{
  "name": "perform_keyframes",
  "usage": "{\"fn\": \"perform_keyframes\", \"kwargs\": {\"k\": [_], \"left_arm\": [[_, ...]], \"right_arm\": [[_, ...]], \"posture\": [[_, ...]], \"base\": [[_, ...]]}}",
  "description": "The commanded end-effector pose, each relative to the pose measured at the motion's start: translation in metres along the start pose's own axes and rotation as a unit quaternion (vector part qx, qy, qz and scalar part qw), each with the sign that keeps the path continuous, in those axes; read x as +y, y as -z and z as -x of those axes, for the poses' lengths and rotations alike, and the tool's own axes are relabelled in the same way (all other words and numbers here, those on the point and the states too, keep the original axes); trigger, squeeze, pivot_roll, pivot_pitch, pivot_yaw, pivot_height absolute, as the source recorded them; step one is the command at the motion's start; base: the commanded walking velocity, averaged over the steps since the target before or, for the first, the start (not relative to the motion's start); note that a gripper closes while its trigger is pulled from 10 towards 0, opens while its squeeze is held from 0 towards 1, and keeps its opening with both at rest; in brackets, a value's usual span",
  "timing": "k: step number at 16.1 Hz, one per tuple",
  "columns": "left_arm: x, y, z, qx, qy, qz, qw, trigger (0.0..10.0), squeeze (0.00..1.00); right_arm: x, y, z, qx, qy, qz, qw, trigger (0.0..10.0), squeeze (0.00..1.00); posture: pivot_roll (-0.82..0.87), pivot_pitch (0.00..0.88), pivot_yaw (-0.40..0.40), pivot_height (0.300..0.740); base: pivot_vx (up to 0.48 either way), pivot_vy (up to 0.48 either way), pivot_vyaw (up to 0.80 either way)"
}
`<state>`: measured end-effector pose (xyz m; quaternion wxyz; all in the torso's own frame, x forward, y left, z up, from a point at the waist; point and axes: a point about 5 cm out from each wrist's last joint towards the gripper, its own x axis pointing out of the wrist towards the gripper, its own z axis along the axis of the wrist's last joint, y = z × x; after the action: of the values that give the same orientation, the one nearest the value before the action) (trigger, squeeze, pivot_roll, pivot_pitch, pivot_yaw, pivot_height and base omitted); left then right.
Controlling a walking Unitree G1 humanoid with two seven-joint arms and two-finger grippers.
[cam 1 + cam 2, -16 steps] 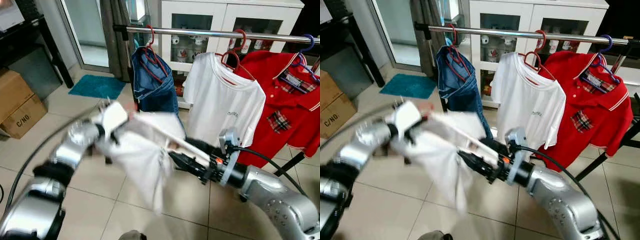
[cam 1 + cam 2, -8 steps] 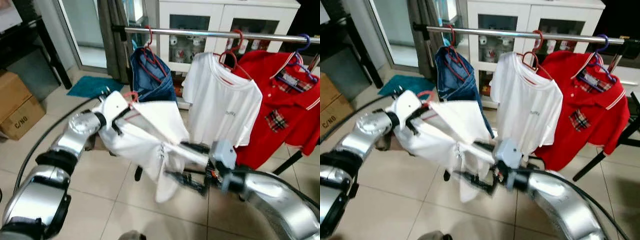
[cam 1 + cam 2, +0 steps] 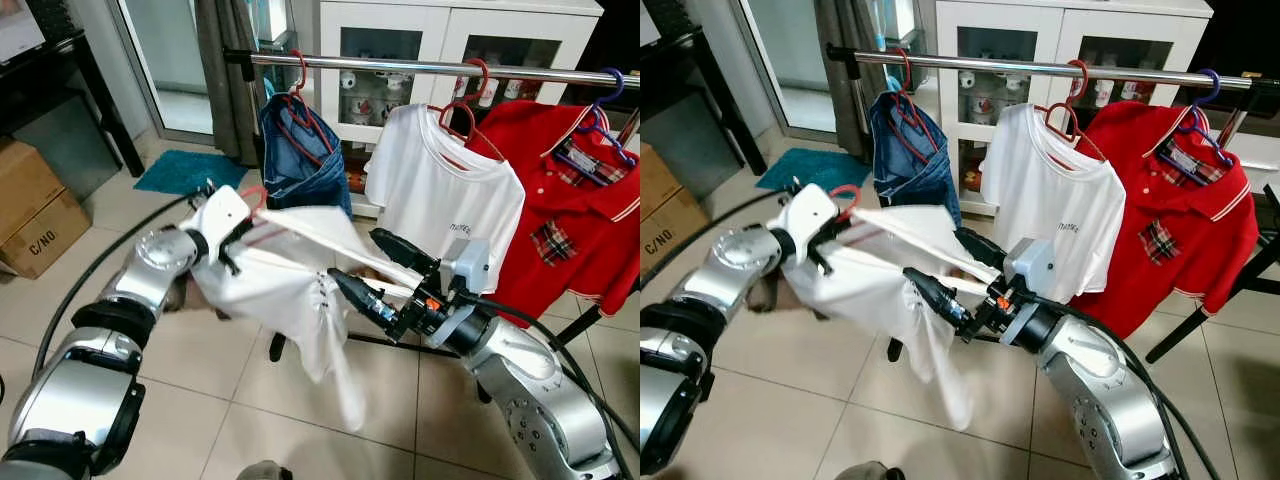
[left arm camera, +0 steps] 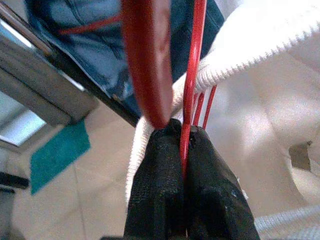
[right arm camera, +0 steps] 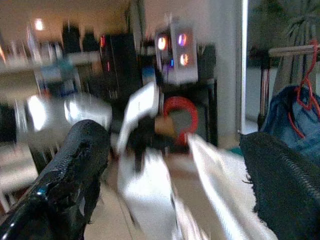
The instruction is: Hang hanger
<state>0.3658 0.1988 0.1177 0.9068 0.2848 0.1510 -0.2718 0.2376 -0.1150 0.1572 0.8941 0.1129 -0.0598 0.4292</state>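
Right gripper [image 3: 372,268] now sits higher than half a second ago, fingers spread wide on either side of the white garment [image 3: 290,290], one above its stretched shoulder edge, one below; nothing pinched. Garment, earlier bunched and sagging between the arms, is now drawn out flatter, with a long tail hanging toward the floor. Left gripper [image 4: 184,150] remains clamped on the red hanger [image 4: 192,75], the thin wire caught between both pads, ribbed collar just beside them. Hanger's hook [image 3: 254,193] rises above the gripper, well below the rail [image 3: 420,68] and near the denim piece [image 3: 305,160].

Floor [image 3: 200,400]: pale tiles. Cardboard box [image 3: 35,205] on the robot's left, teal mat [image 3: 195,172] farther back by a glass door. On the rail hang the denim, a white T-shirt [image 3: 445,205] and a red polo [image 3: 575,210]. Behind it, a white cabinet [image 3: 450,30] with glazed doors.
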Motion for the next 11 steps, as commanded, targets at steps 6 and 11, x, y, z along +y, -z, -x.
{"fn": "perform_keyframes", "kwargs": {"k": [6,11], "left_arm": [[0.012,0.035,0.011,0.080,-0.053,0.100,0.990,0.0,0.00],[0.048,-0.045,0.006,-0.054,-0.068,0.064,0.994,0.0,0.00]], "right_arm": [[0.027,-0.008,0.030,0.055,-0.182,-0.026,0.981,10.0,0.00],[-0.003,0.043,0.032,0.241,-0.095,0.130,0.957,10.0,0.00]], "posture": [[-0.08,0.000,0.065,0.740],[-0.09,0.000,0.068,0.740]], "base": [[0.000,0.000,0.00],[0.000,0.000,0.00]]}}
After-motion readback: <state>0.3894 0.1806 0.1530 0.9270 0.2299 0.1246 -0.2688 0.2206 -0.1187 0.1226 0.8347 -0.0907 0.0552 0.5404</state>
